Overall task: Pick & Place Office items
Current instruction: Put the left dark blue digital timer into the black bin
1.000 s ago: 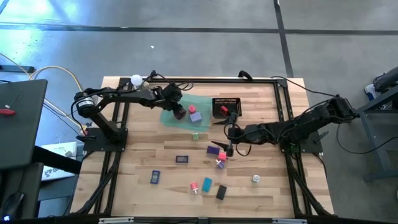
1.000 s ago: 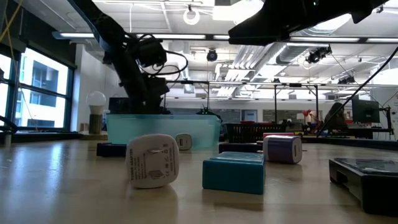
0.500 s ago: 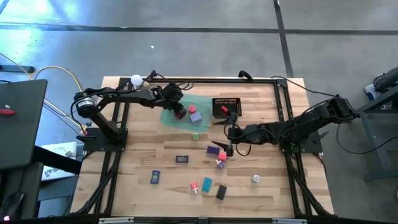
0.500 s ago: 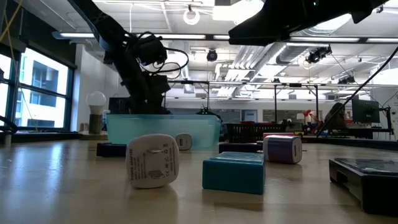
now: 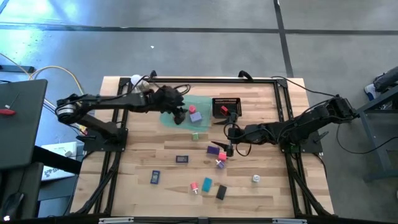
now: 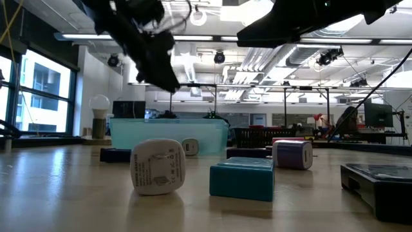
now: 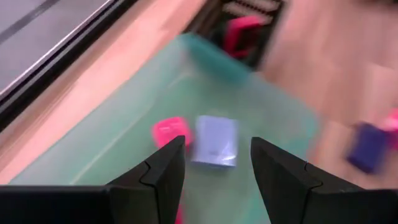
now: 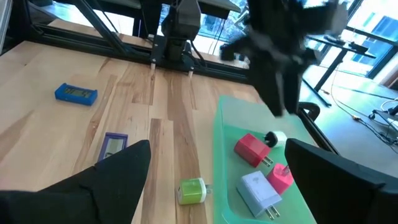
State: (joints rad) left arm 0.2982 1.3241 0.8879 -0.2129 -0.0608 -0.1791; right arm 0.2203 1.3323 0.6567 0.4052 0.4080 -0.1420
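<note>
Office items below raised left pincer

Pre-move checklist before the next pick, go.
1. Left gripper empty and open above the green tray: ok.
2. Red, pink and lavender items inside tray: ok.
3. Right gripper open over the purple item: ok.
4. Right gripper aligned on that item: cannot tell.
5. Arms apart: ok.
6. Table sorted: not ok, green item and others remain out.
</note>
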